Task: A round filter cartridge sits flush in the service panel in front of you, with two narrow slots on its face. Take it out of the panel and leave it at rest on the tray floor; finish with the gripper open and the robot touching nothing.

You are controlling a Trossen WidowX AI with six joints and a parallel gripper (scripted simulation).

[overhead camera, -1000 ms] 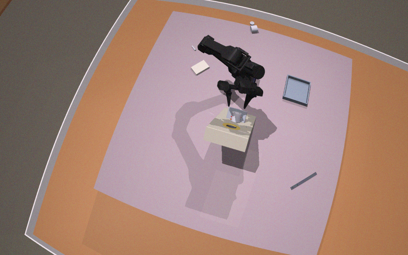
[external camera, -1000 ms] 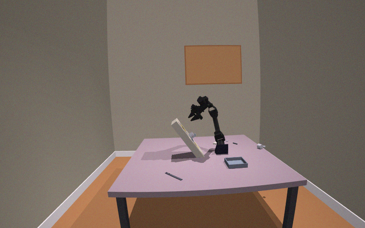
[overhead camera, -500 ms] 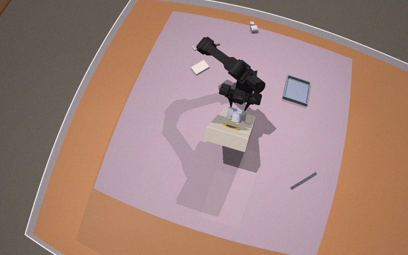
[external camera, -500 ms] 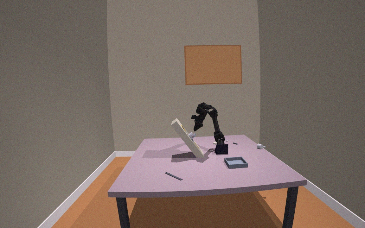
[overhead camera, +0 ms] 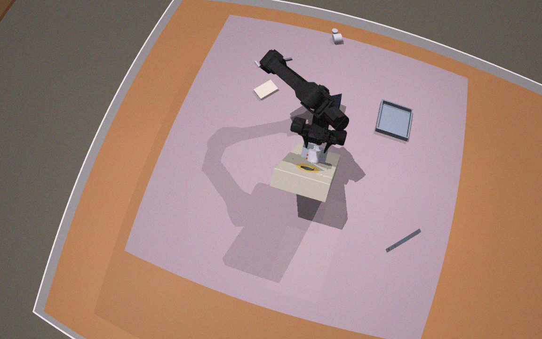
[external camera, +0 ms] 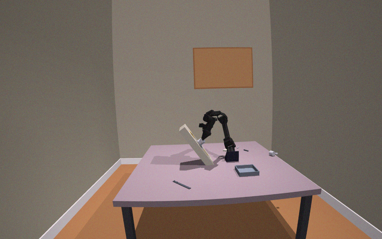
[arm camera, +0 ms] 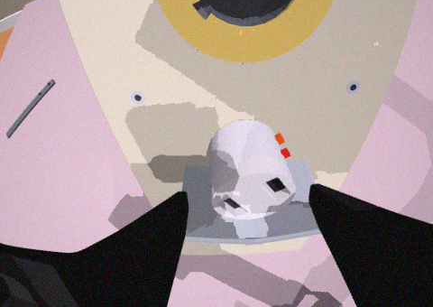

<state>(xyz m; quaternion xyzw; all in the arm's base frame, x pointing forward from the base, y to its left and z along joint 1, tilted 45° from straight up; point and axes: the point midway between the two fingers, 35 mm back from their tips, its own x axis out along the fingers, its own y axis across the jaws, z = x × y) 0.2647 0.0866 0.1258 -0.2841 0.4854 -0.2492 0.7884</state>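
Between spread black fingers: rounded white cartridge [arm camera: 255, 169].

pale cartridge [arm camera: 253, 181] on panel's [arm camera: 96, 36] ledge

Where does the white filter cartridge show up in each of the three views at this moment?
Top: filter cartridge at picture centre, on the ledge at the service panel's near edge, under the claw.
Exterior: a small white spot on the tilted panel's face, below the claw.
Wrist: lower centre, between the open claw's fingers.
Shared landmark: the yellow ring around the empty socket.
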